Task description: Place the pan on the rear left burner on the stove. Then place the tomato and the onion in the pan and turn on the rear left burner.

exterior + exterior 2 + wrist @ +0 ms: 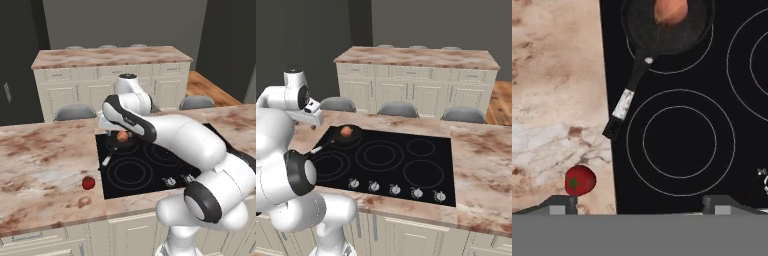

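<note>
We saw the onion (671, 11) in the pan (664, 30) at top, the tomato (579, 180) lower left, and the gripper (639, 204) released.

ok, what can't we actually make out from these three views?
- onion: hand view, top cut off by the frame edge.
- pan: left base view, partly behind the arm.
- knobs: right base view, too small to read settings.
- gripper: hand view, just fingertips showing, spread wide.

My arm (175, 132) reaches forward from the base, elbow bent, forearm stretched out level. My hand (639, 202) points downward, its two fingertips (562, 204) spread wide apart and gripping nothing.
</note>
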### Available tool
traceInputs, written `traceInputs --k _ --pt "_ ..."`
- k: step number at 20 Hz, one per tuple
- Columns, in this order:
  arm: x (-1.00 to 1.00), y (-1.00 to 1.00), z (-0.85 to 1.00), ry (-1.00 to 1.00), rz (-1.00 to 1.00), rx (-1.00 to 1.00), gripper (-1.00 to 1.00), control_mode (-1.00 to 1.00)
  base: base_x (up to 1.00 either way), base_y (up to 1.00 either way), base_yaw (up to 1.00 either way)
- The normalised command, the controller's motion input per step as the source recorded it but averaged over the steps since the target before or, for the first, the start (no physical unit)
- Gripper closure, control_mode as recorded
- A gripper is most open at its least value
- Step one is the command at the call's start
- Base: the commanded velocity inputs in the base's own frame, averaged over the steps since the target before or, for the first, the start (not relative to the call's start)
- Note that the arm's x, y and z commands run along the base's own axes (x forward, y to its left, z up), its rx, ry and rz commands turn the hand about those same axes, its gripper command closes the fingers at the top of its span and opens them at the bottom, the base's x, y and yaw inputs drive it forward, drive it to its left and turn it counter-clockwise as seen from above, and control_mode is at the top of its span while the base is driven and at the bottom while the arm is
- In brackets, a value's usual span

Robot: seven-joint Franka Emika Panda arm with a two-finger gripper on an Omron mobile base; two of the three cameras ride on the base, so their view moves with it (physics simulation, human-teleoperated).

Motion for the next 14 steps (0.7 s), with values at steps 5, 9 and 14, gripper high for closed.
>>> traceInputs --k 5,9,14 --pt "-0.45 0.62 0.01 0.00 0.00 0.00 -1.00 -1.00 0.00 0.00 0.00" --pt "-0.30 0.52 0.00 0.01 0.01 0.00 -1.00 -1.00 0.00 0.00 0.00" --pt "-0.18 0.51 -0.08 0.02 0.01 0.00 -1.00 -1.00 0.00 0.00 0.00"
